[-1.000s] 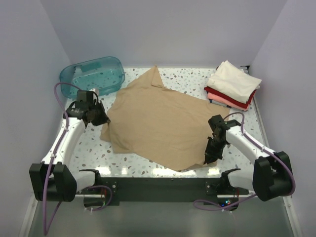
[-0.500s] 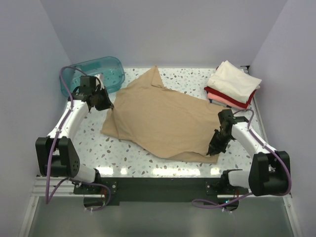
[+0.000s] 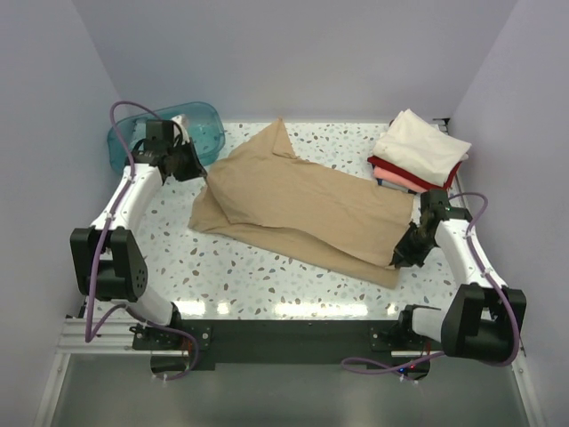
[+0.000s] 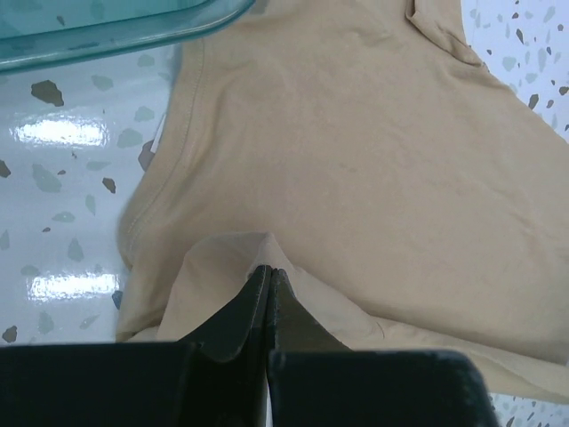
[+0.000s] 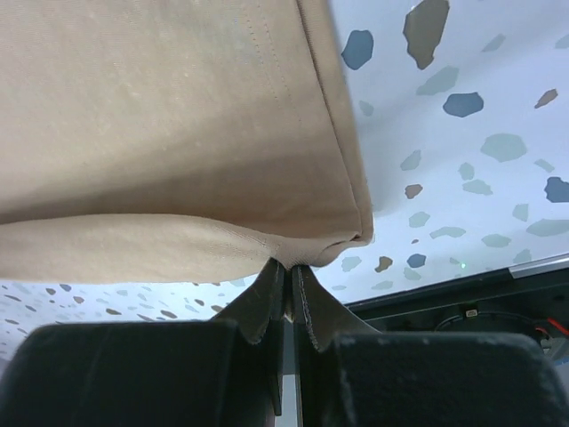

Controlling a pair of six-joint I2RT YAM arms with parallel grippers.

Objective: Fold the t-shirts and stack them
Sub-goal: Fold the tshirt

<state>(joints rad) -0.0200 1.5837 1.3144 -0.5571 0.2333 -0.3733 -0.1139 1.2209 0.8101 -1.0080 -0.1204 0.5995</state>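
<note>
**A:** What have the grippers got?
**B:** The left gripper [image 4: 268,271] is pinched tight on a peaked fold of the tan t-shirt [image 3: 302,209]. The right gripper [image 5: 286,265] clamps its stitched hem corner.
**A:** And the shirt itself?
**B:** Soft matte cotton, doubled into a long band across the middle of the speckled table [image 3: 267,285]. Cream, red and pink folded t-shirts [image 3: 418,156] are stacked at the far-right corner, the lower ones showing only edges. The translucent teal tub [image 3: 164,132], at the far-left corner, is partly hidden behind the left arm [image 3: 120,213].
</note>
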